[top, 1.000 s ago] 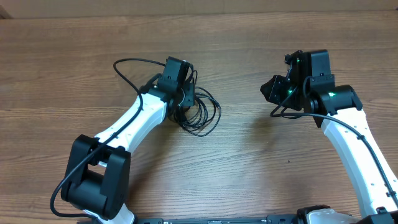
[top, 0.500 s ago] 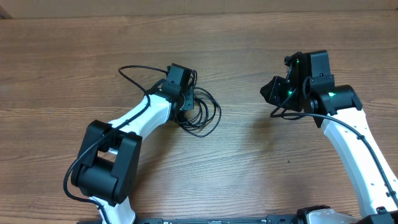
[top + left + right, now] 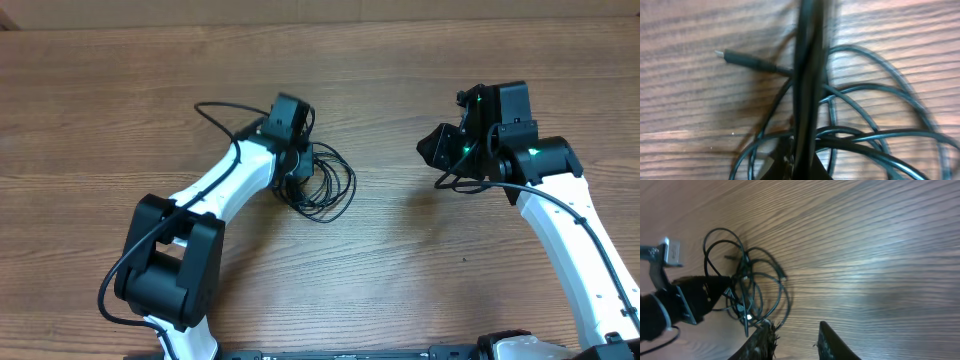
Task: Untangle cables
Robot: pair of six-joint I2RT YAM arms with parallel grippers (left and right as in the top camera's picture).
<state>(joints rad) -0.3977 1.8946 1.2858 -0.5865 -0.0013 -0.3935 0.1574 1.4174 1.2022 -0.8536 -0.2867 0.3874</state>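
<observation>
The cables (image 3: 330, 185) lie as a loose tangle of thin black loops on the wooden table (image 3: 400, 270), left of centre. My left gripper (image 3: 297, 172) points down at the tangle's left edge and is shut on a bunch of strands. In the left wrist view the pinched strands (image 3: 807, 75) run straight up from the left gripper (image 3: 805, 167). A small metal-tipped plug (image 3: 735, 57) lies free to the left, and loops (image 3: 875, 135) spread right. My right gripper (image 3: 435, 145) hovers far to the right, open and empty (image 3: 797, 342), with the cables (image 3: 750, 290) ahead of it.
The left arm's own thicker black wire (image 3: 215, 110) arches over the table behind the tangle. The table's far edge (image 3: 320, 12) runs along the top. Bare wood (image 3: 390, 180) separates the tangle from the right gripper.
My left gripper has shut on strands at the tangle's left side, and its arm has shifted slightly. The right arm has stayed in place, its jaws a touch wider.
</observation>
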